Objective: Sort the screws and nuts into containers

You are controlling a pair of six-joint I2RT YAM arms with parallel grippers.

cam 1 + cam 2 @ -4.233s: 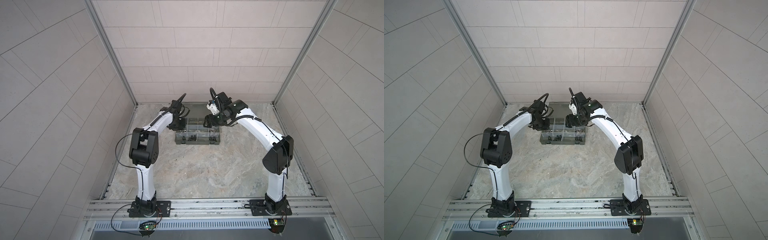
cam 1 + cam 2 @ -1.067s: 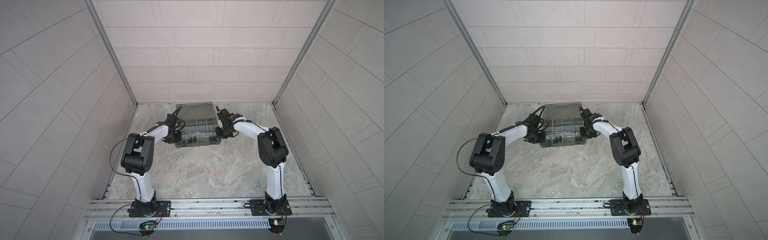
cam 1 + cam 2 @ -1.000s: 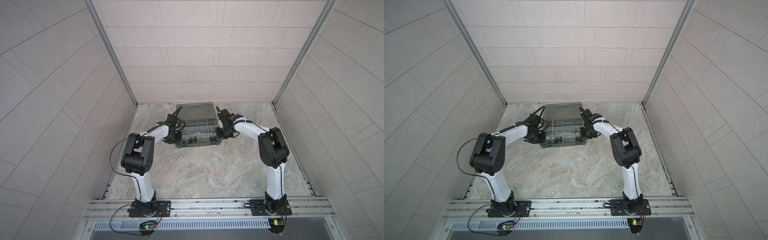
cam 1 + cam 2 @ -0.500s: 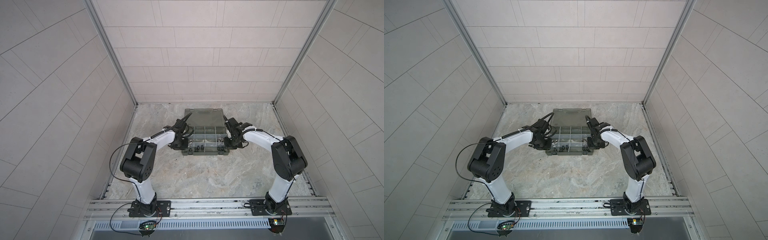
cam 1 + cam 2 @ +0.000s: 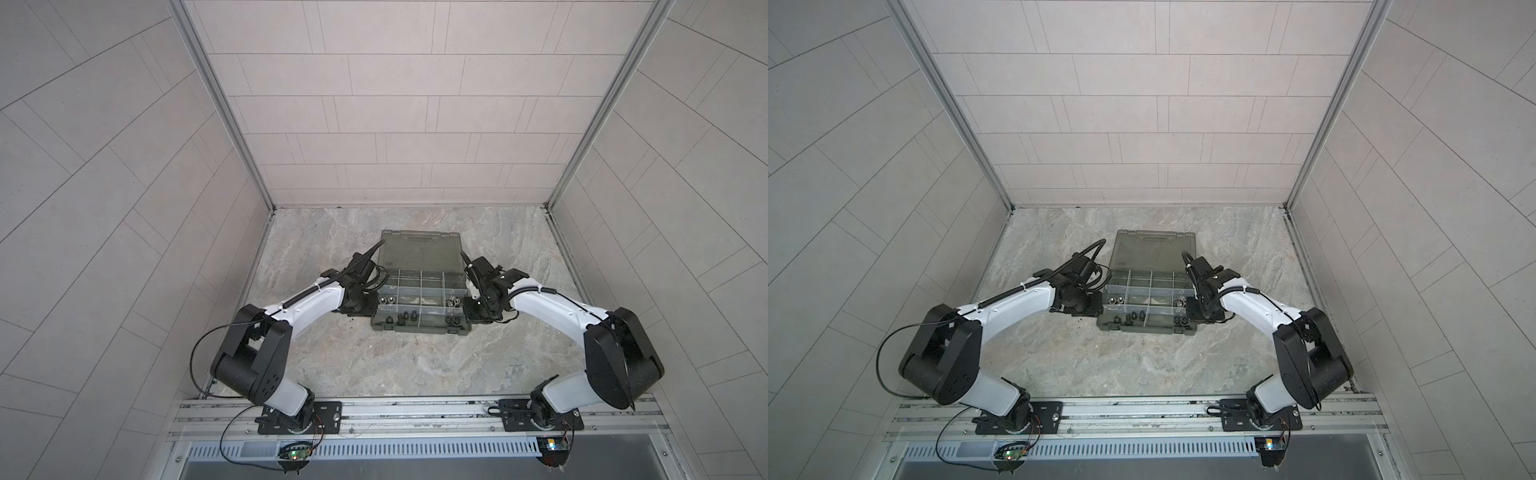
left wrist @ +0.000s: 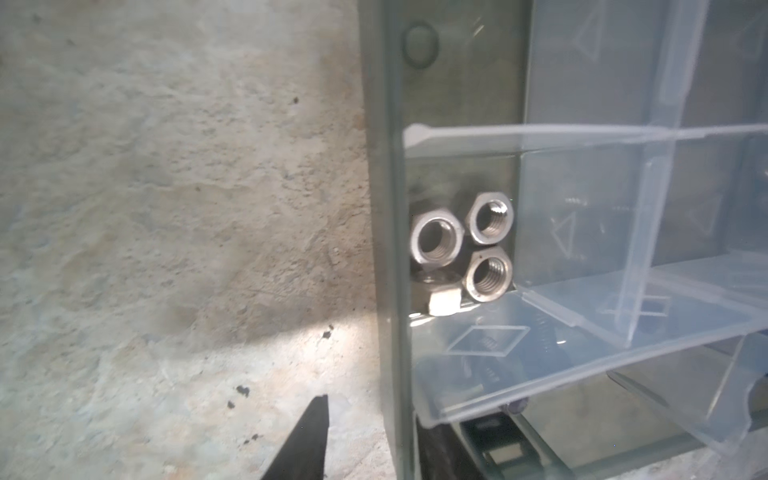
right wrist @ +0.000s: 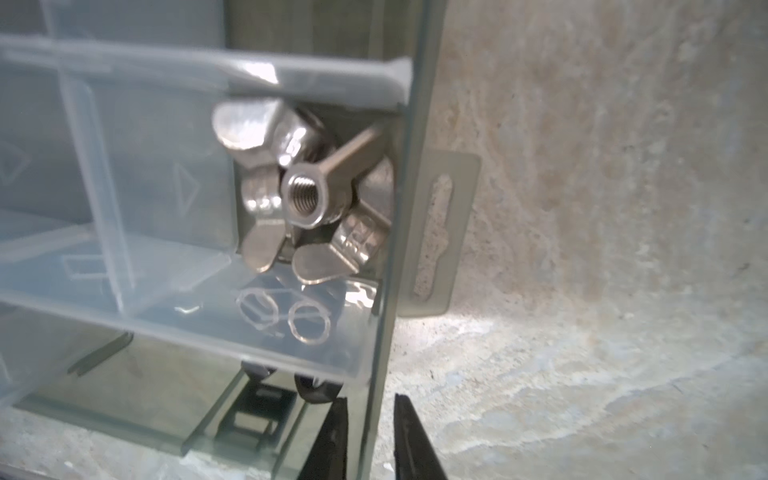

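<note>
Aluminium rail (image 5: 415,411) nearest, ribbed, my arm bases bolted on. Then the bench (image 5: 415,365): grey marbled stone look, matte and gritty up close, with a few black crumbs.

Organizer case (image 5: 419,330) sits square mid-bench. It's translucent grey-green hard plastic with thin walls. Pale, clear dividers (image 6: 582,133) split it into rectangular cells (image 5: 409,277).

My left tool (image 6: 372,415) straddles the case's left side wall near the front. One black wedge finger (image 6: 307,440) is outside, clear of the wall. The other is a dark shape seen through the plastic. Spread, pinching nothing.

My right tool (image 7: 370,399) does the same on the right wall. Pointed black fingers sit either side with slim gaps, parted, not clamping.

Lid (image 5: 419,253) is hinged open behind, smoky, with a moulded handle at the far edge. Pale tiled walls (image 5: 395,124) beyond.

Against a second ago, the case lies nearer the rail and further right, squared up instead of skewed. Both my arms are stretched lower, at the same side walls as then.

Counts:
- Front-left cell: short black screws (image 5: 401,318), three dark blobs in both top views.
- Front-right cell: black hex nuts (image 5: 453,320), ring-shaped, two.
- Middle row, left end: silver hex nuts (image 6: 417,239), brushed and threaded. Three face-on plus one on edge, so four.
- Middle row, right end: shiny wing nuts (image 7: 245,124) in a tangled heap. At least three, exact count cannot tell.
</note>
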